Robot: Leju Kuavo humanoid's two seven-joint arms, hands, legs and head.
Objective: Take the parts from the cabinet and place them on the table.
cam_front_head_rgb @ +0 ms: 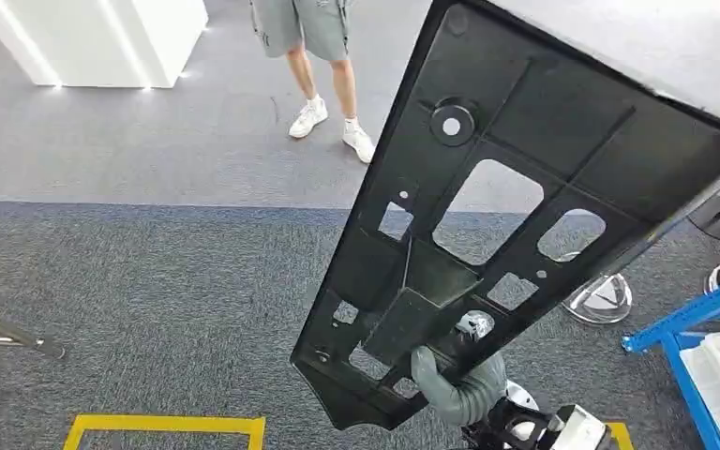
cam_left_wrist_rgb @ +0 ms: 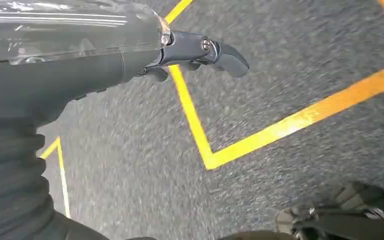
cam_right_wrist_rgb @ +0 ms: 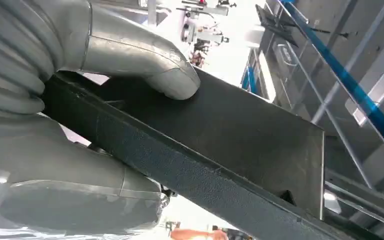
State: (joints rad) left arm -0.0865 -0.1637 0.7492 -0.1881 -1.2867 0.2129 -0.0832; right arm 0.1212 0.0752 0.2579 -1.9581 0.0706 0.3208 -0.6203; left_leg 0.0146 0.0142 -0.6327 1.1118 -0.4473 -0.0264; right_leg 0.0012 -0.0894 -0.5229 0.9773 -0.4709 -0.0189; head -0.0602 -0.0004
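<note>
Part (cam_front_head_rgb: 487, 216): long flat black plastic panel, ribbed, with cut-outs; grasped at lower end by right hand (cam_front_head_rgb: 459, 384), raised over grey carpet (cam_front_head_rgb: 150, 281). Left hand (cam_left_wrist_rgb: 200, 52): hanging, fingers released, over yellow floor tape (cam_left_wrist_rgb: 280, 127).

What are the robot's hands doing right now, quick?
Left hand: holds nothing, hanging over the grey carpet, fingers open.
Right hand: grips the big black panel by its lower end.
</note>
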